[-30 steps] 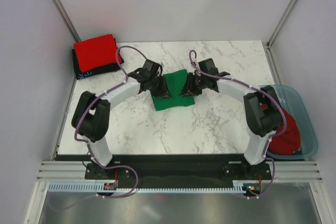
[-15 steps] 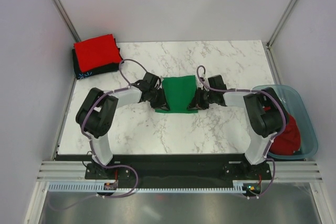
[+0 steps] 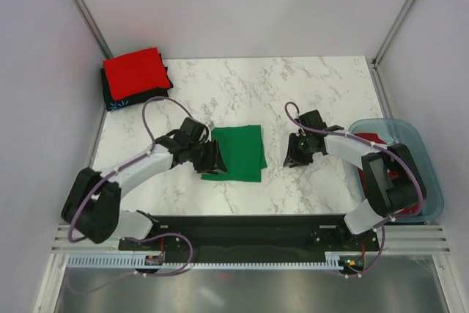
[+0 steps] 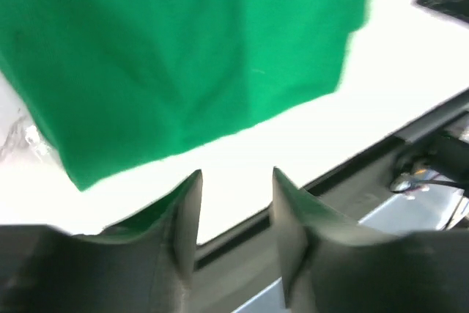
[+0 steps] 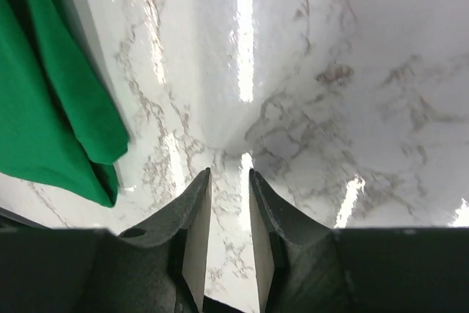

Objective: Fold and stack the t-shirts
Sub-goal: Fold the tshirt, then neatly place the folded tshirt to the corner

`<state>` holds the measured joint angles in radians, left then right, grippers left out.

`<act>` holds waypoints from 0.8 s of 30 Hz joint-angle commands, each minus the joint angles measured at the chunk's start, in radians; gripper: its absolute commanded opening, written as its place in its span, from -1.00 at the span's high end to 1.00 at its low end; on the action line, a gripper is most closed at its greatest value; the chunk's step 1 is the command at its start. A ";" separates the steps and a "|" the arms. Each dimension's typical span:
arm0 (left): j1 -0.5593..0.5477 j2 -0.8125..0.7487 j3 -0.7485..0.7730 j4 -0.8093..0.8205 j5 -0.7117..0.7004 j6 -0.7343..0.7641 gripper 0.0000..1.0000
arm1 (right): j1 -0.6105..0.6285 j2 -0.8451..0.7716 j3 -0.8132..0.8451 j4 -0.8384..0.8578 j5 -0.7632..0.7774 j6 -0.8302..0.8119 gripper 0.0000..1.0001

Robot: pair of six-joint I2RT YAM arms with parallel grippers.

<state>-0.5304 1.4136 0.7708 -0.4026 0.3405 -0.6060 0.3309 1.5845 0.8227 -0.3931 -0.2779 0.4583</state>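
Just ahead of your left gripper (image 4: 234, 177), the green t-shirt (image 3: 236, 152) lies flat on the marble table (image 3: 308, 86) as a folded rectangle. That gripper's jaws are spread and hold nothing, and it sits at the shirt's edge. Your right gripper (image 5: 229, 177) stands apart with the shirt off to its left, its jaws slightly parted and empty.

Judgement: the fold looks complete or nearly so, and stacking is outstanding. Next you must grip the bundle without unfolding it and carry it to the red t-shirt (image 3: 133, 71) lying on the black t-shirt (image 3: 121, 99), far beyond the left gripper.
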 commanded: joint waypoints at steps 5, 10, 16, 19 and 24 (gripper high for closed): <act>0.010 -0.197 0.156 -0.136 -0.208 0.101 -0.57 | -0.001 -0.126 0.021 -0.130 0.054 -0.047 0.22; 0.194 -0.125 0.148 -0.066 -0.310 0.054 -0.87 | -0.001 -0.201 -0.022 -0.144 0.008 -0.047 0.12; 0.283 -0.001 0.065 0.234 -0.195 0.063 -0.92 | -0.001 -0.287 -0.076 -0.165 -0.072 -0.032 0.10; 0.287 0.093 0.065 0.350 -0.134 0.043 -0.87 | -0.001 -0.319 -0.088 -0.184 -0.080 -0.038 0.09; 0.299 0.295 0.116 0.400 -0.149 0.025 -0.76 | -0.001 -0.334 -0.094 -0.197 -0.093 -0.038 0.09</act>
<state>-0.2451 1.6176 0.8433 -0.1085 0.1753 -0.5663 0.3309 1.2739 0.7319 -0.5735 -0.3431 0.4286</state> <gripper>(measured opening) 0.897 0.455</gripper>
